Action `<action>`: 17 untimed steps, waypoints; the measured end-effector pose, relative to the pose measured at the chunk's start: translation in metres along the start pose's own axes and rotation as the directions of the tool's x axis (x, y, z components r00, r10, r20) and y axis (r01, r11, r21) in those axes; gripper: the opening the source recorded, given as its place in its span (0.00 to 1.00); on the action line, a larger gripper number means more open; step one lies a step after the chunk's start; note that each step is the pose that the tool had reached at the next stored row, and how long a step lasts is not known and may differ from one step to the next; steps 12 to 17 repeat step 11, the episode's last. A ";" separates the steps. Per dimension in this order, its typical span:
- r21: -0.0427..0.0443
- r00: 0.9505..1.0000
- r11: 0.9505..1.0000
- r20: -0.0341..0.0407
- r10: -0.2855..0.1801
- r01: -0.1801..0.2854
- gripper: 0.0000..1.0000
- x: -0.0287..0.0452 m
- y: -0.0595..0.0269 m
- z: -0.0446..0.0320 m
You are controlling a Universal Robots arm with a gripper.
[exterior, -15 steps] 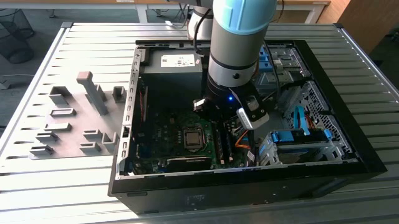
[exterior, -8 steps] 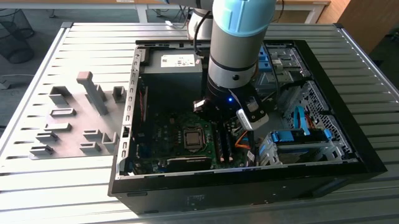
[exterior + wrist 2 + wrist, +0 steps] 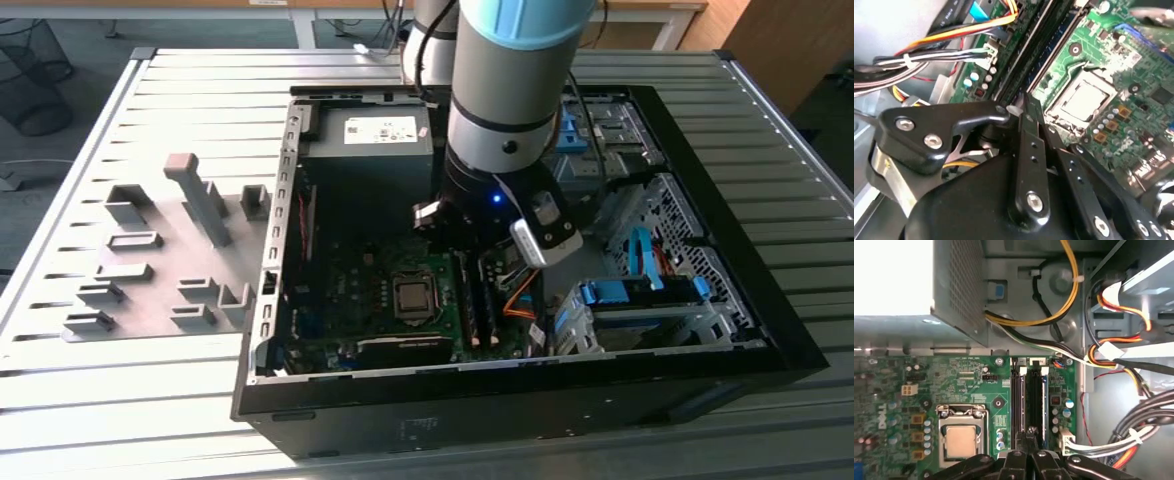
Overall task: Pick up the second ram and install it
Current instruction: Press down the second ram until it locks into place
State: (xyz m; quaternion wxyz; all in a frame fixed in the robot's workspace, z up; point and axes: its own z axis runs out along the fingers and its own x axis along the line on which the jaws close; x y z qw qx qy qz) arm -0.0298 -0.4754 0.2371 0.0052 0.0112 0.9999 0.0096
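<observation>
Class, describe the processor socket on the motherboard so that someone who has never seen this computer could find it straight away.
Start at the open black computer case on the slatted table and look down at the green motherboard on its floor. The processor socket sits beside the two long black memory slots, where the gripper is. It alone is a pale metal square in a silver frame.

Daylight even outside, case interior [image 3: 374, 240] dim; blown-out white glare on power supply [image 3: 894, 280]; second wrist view foreground soft.
</observation>
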 end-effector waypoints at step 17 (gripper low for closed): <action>0.000 1.000 1.000 0.000 0.000 0.000 0.11 0.0000 0.0000 -0.0006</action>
